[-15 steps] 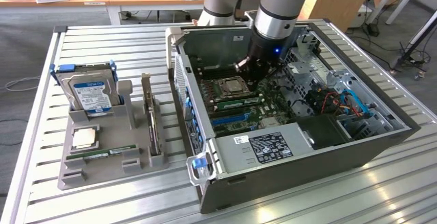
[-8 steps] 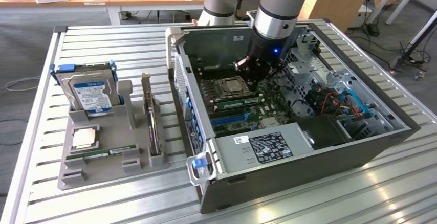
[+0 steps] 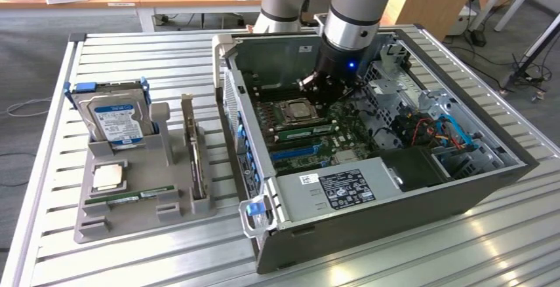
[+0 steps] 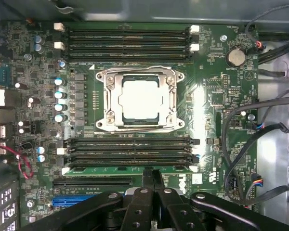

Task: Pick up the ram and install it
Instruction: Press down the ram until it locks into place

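A ram [image 4: 111,169] stick, green and narrow, stands on edge in the memory slot nearest my gripper, just past the CPU socket [image 4: 139,100]. My gripper [image 4: 151,174] is shut, its two black fingertips pressed together and held in the air above the board. The exterior view has my gripper [image 3: 315,102] reaching down into the open computer case [image 3: 262,234], right over the motherboard beside the socket. A second, similar ram stick [image 3: 131,197] stands on edge in the grey holder [image 3: 131,218] on the exterior view's left.
The holder also carries a blue-labelled hard drive [image 3: 114,120], a square silver CPU chip [image 3: 109,177] and an upright board [image 3: 197,162]. Inside the case, black cables [image 4: 260,134] run beside the motherboard, and the power supply [image 3: 345,185] sits at the near end. A slatted metal table [image 3: 131,261] lies underneath.
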Robot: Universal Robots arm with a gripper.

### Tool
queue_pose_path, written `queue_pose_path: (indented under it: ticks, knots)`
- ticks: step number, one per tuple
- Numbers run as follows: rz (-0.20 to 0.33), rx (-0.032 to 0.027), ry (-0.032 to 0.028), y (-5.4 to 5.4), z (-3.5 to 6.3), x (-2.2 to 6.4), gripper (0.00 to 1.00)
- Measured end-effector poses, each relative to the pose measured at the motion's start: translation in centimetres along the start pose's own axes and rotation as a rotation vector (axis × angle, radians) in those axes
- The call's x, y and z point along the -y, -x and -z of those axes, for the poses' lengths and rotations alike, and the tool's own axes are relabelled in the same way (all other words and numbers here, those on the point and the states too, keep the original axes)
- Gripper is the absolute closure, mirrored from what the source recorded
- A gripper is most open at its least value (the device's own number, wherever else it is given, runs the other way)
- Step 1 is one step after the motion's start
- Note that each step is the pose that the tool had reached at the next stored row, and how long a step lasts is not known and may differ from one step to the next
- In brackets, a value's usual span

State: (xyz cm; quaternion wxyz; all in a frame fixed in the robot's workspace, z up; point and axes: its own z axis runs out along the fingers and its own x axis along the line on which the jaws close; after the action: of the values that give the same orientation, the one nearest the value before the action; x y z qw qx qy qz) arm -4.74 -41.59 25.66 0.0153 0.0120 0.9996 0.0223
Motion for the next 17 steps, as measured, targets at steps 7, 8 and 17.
queue_pose_path:
  ticks: [7,8,17]
  knots:
    - [-0.024,0.0011,-0.0007,-0.25,0.01,0.01,0.89]
    - [-0.029,0.0012,-0.0009,-0.25,0.01,0.01,0.89]
    - [-0.03,-0.0017,-0.0057,-0.24,0.07,0.01,0.89]
